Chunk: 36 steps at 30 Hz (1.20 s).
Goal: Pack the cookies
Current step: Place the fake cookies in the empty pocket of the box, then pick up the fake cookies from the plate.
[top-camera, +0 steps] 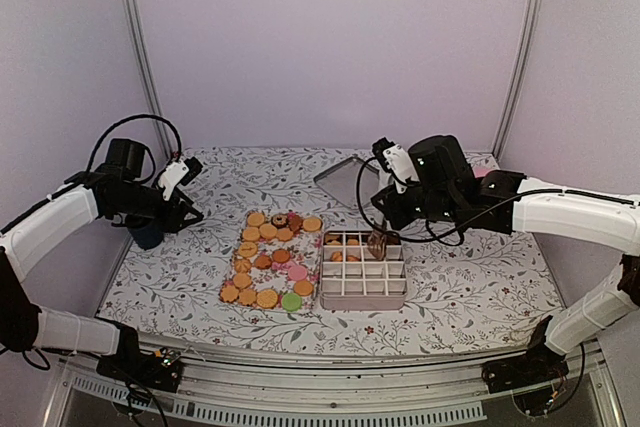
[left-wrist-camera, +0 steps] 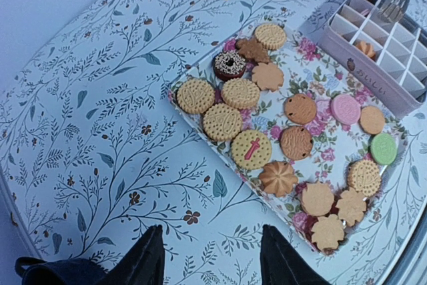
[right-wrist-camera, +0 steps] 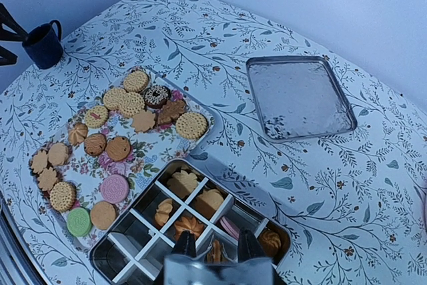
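From above, flat round cookies point(top-camera: 268, 265), mostly golden and ridged, lie on a flowered tray point(top-camera: 310, 247) beside a white-gridded box point(top-camera: 364, 303). A metal lid point(top-camera: 345, 179) sits behind. The left claw point(top-camera: 190, 215) hovers by a dark cup point(top-camera: 148, 234). The left wrist shows that claw half open and empty over the leafy cloth point(left-wrist-camera: 100, 131), near the tray. The right wrist shows the right claw point(right-wrist-camera: 215, 243) narrow, pinching a fork, tines down, over the box, several cells filled.

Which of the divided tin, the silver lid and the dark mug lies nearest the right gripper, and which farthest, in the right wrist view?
1. The divided tin, directly beneath the right gripper.
2. The silver lid, beyond the tin, to the right.
3. The dark mug, at the far left edge.
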Tool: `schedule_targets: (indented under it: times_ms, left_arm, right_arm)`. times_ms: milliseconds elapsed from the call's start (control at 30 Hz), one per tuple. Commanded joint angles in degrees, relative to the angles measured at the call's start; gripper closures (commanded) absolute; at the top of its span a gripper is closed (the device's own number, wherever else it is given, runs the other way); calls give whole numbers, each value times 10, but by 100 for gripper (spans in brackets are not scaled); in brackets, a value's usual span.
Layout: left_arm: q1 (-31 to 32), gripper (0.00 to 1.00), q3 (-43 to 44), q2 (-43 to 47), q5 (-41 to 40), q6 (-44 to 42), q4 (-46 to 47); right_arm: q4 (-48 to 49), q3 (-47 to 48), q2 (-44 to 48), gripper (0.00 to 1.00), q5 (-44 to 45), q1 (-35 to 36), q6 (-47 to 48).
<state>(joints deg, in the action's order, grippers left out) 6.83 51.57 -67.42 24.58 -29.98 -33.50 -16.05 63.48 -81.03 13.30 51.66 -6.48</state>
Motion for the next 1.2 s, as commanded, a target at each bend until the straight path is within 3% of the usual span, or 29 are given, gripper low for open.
schedule_targets:
  times_ms: [0,200,567,1000,1167]
  left_arm:
    - [-4,50,4,1,0,-2,-2]
    - [-4,50,6,0,1,-3,-3]
    - [-5,50,6,-2,-2,-1,-6]
    - [-24,50,19,-13,4,2,-24]
    - [-28,50,18,-11,6,-1,-28]
  right_arm:
    - [12,9,12,74,5,-3,-1]
    - [13,31,10,68,9,-3,3]
    - [53,113,-19,72,-40,-2,11]
    - [82,336,-294,72,-113,59,19]
    - [93,366,-350,71,-113,61,24]
